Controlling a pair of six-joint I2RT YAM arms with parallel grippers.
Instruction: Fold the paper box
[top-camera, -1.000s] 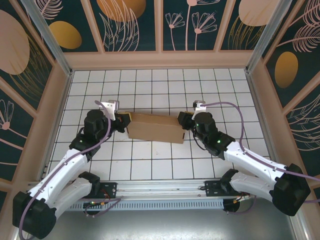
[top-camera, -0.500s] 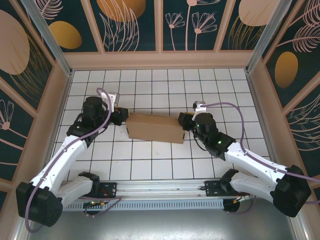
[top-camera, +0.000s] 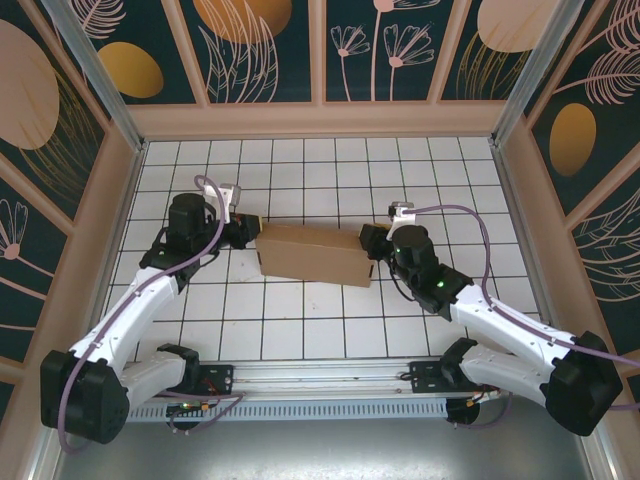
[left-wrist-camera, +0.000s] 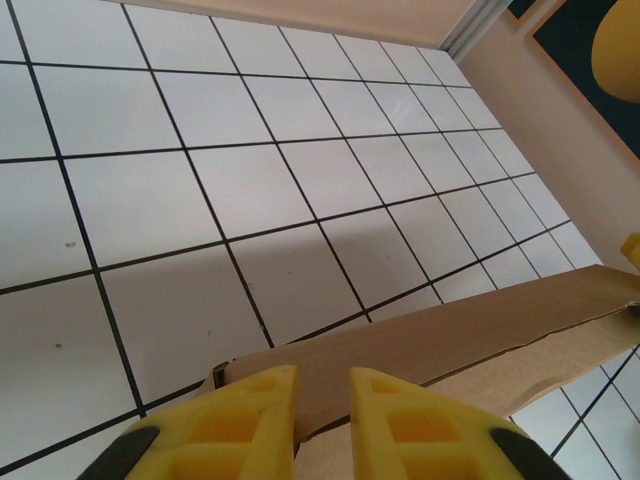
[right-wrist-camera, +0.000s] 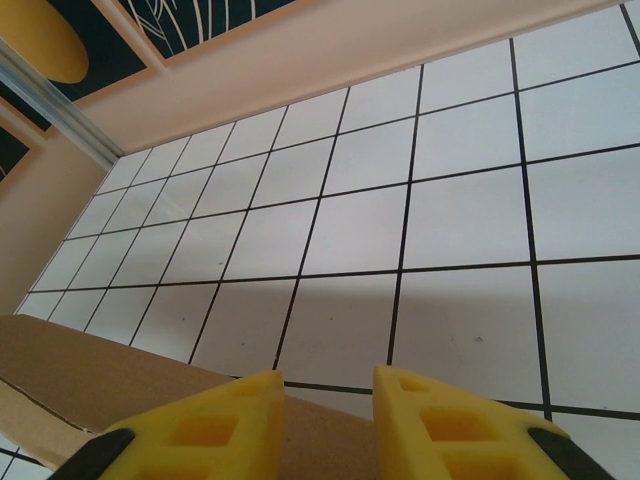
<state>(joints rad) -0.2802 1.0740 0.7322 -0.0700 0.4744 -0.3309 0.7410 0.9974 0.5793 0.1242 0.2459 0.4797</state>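
Observation:
The paper box (top-camera: 315, 255) lies mid-floor as a long, plain brown cardboard shape. My left gripper (top-camera: 248, 232) is at its left end and my right gripper (top-camera: 370, 243) at its right end, both against the cardboard. In the left wrist view the yellow jaws (left-wrist-camera: 322, 385) stand a narrow gap apart, and the paper box (left-wrist-camera: 450, 340) fills that gap and runs off to the right. In the right wrist view the jaws (right-wrist-camera: 328, 385) stand a little wider, with the paper box (right-wrist-camera: 80, 370) low in the gap and to the left. Neither view shows whether cardboard is pinched.
The white tiled floor (top-camera: 300, 170) is fenced by a low beige wall (top-camera: 320, 120) at the back and sides. Both arm bases sit on the metal rail (top-camera: 320, 380) at the near edge. Purple cables loop above each wrist.
My left arm drew back from the box's left end, turned its wrist, then came in against it again. The box slid slightly right. The right arm barely moved.

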